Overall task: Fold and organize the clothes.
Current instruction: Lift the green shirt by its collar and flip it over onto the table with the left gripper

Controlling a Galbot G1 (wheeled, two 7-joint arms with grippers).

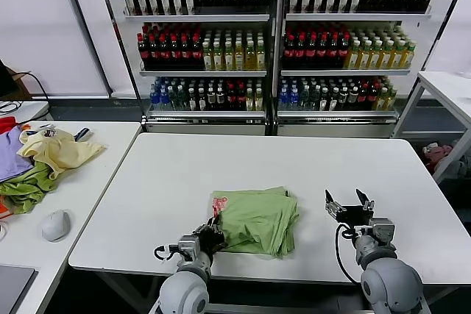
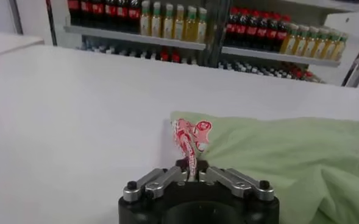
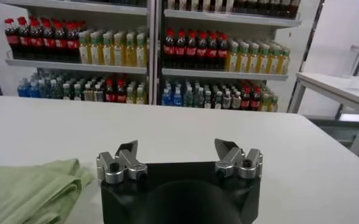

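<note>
The left claw [image 2: 193,172] is pinching the printed corner of the folded sage-green T-shirt [image 1: 257,220] on the white counter [image 1: 184,174]; the right claw [image 1: 349,206] is hovering open beside it.

Clearance around my two grippers on the white table [image 1: 184,174]

Far half of the table is lying bare, so I'm seeing open passage there right up to the bottle shelves [image 1: 276,42] standing behind the far edge. The folded T-shirt [image 1: 257,220] is sitting between my grippers, blocking a straight crossing near the front edge. My left gripper [image 1: 212,236] is pinching shut on the shirt's left edge by its far corner, so that side is occupied. My right gripper [image 1: 349,207] is resting spread wide, apart from the shirt, with bare tabletop ahead and to its right. Side table [image 1: 96,182] on my left is carrying a clothes pile [image 1: 44,159] and a mouse [image 1: 56,225].
</note>
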